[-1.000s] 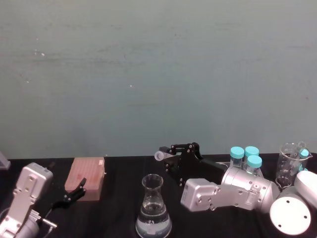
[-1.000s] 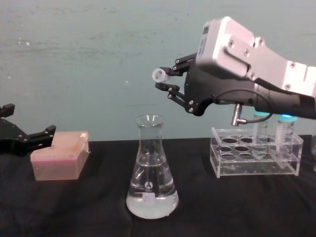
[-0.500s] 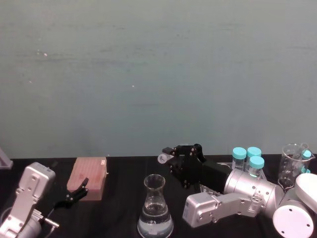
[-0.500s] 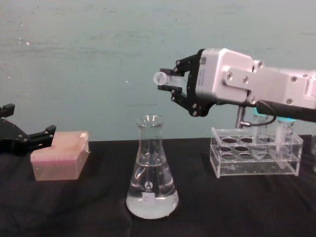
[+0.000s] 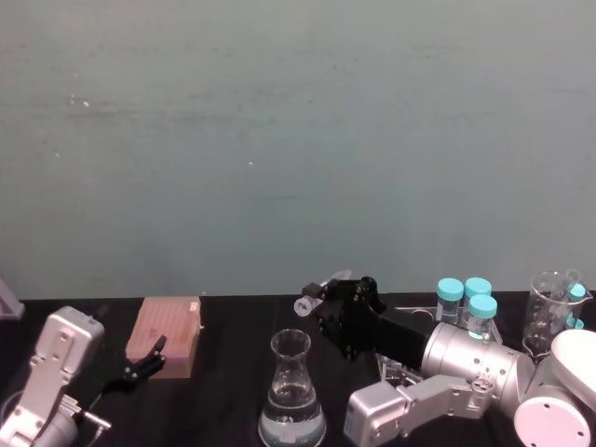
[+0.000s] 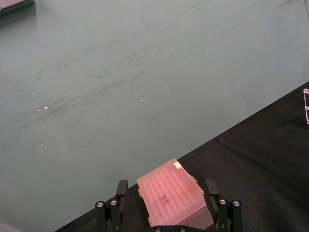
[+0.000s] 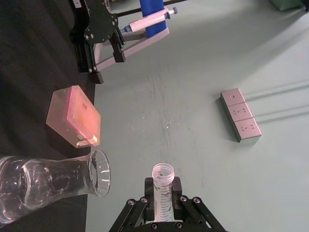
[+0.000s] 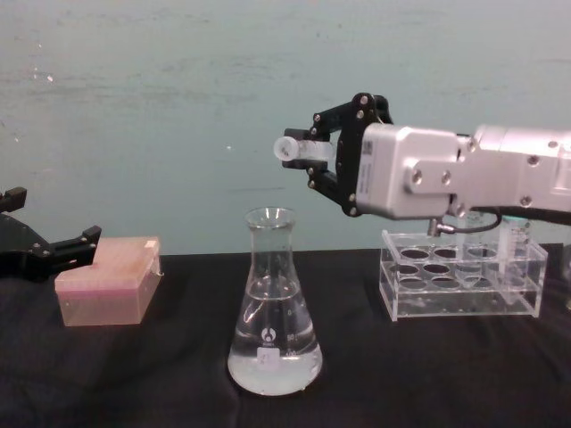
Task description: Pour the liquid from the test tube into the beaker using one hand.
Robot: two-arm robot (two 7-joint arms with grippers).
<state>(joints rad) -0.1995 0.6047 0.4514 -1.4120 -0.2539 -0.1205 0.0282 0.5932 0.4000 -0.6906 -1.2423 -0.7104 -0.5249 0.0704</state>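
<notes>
My right gripper [image 8: 314,157] is shut on the test tube [image 8: 293,148], a slim clear tube held nearly level with its open mouth toward my left. The mouth hangs above the neck of the beaker [image 8: 272,312] and slightly to its right. This conical flask stands on the black table with clear liquid [image 8: 273,367] in its base. The right wrist view looks along the test tube [image 7: 162,190] between the fingers, with the beaker [image 7: 48,181] to one side. I cannot tell whether liquid is in the tube. My left gripper [image 8: 55,250] rests open at the far left.
A pink tip box [image 8: 109,281] lies beside my left gripper. A clear acrylic rack [image 8: 462,285] with teal-capped tubes [image 5: 463,296] stands at the right, behind my right arm. A glass measuring beaker [image 5: 548,312] sits at the far right.
My right wrist has rolled and the forearm has dropped to level. The tube has gone from tilted to nearly horizontal, its mouth staying above the flask. The left arm has not moved.
</notes>
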